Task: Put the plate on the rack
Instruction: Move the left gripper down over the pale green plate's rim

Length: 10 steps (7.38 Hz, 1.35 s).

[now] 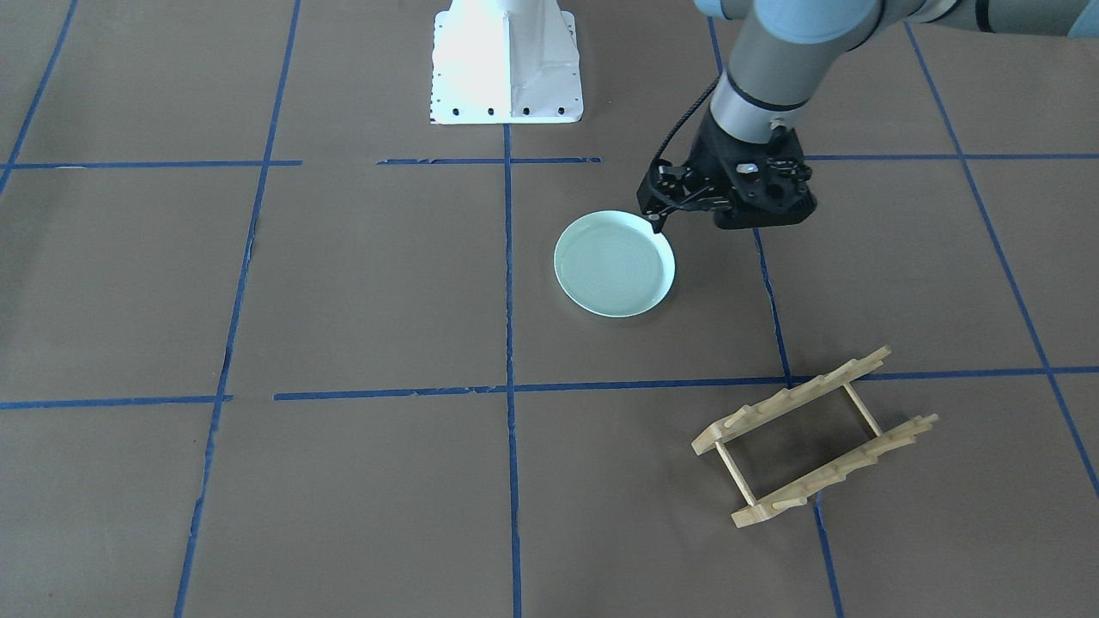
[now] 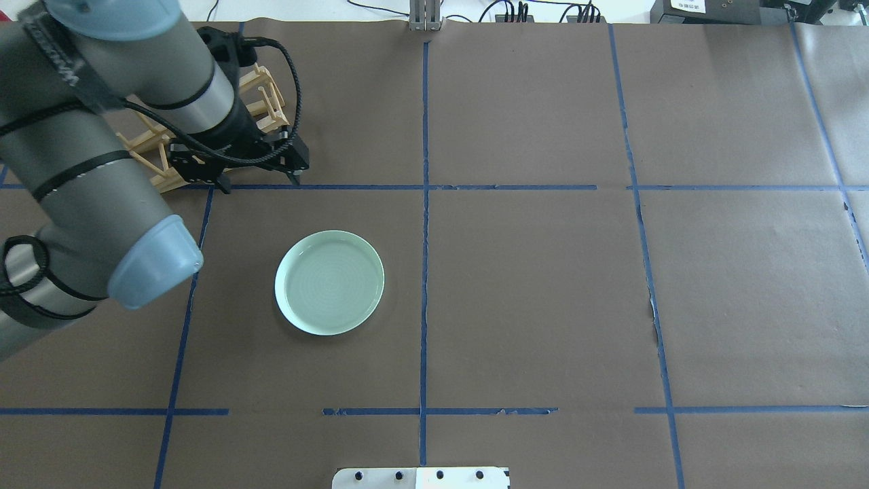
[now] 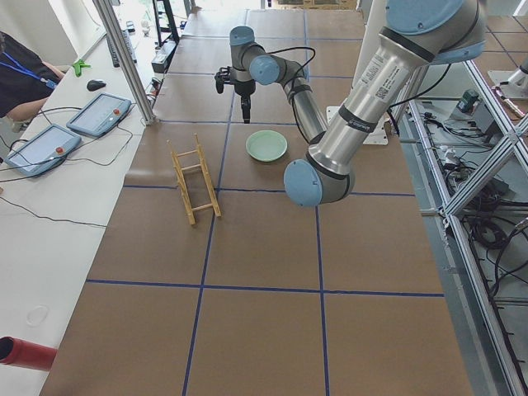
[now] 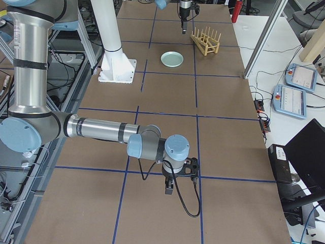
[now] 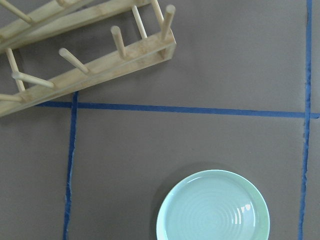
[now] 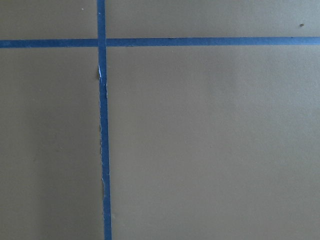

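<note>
Near the plate (image 2: 329,282), the left gripper (image 2: 259,182) hovers spread and empty, seemingly at the reach step; next it must lower astride its rim

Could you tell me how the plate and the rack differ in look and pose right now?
The plate is round, solid and pale mint green; the rack is an oblong open frame of light wood with pegs. The plate lies flat inside one taped square; the rack sits askew across a blue tape line. Both rest on the brown table, apart, and neither is held.
</note>
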Available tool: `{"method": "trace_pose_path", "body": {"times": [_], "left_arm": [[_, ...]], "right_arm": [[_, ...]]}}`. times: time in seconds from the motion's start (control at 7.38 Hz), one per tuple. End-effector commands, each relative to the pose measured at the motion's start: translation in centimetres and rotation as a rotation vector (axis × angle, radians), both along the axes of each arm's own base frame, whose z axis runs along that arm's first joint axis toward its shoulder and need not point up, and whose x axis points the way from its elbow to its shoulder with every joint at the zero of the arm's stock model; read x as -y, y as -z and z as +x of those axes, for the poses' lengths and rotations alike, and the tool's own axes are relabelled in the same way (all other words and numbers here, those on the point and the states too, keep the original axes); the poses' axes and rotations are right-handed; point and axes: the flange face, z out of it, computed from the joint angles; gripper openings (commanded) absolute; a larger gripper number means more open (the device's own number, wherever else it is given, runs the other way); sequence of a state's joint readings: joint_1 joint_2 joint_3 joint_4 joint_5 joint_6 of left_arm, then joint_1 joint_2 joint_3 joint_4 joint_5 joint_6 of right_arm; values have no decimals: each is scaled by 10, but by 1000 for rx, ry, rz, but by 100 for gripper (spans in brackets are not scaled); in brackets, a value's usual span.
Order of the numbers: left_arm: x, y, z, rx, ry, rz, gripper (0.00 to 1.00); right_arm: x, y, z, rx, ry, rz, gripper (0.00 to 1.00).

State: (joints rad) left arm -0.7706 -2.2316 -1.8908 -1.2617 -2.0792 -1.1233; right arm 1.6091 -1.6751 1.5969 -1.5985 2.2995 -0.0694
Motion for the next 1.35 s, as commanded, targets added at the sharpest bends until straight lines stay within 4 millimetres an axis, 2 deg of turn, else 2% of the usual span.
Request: {"method": "trace_pose_path", "body": {"times": [0.0,0.14,0.27,0.41,0.54,0.68,0.81,1.22], "left_arm": [[-39,7,85,78,61,-35,100],[-49,2,104,99,72,-40,100],[-49,2,133,113,66,-35,100],[-40,-7,160,114,93,-46,100],[-40,-17,177,105,98,-44,100],[-65,-26,204,114,78,-43,100],[-71,-30,213,107,79,-30,98],[-75,-37,221,82,68,-16,83]], "right_arm": [[0,0,0,0,0,0,100],[0,0,0,0,0,0,100],[0,0,0,0,1,1,100],[0,0,0,0,0,-2,100],[0,0,0,0,0,0,100],[0,0,0,0,0,0,100],[0,0,0,0,1,1,100],[0,0,0,0,1,1,100]]}}
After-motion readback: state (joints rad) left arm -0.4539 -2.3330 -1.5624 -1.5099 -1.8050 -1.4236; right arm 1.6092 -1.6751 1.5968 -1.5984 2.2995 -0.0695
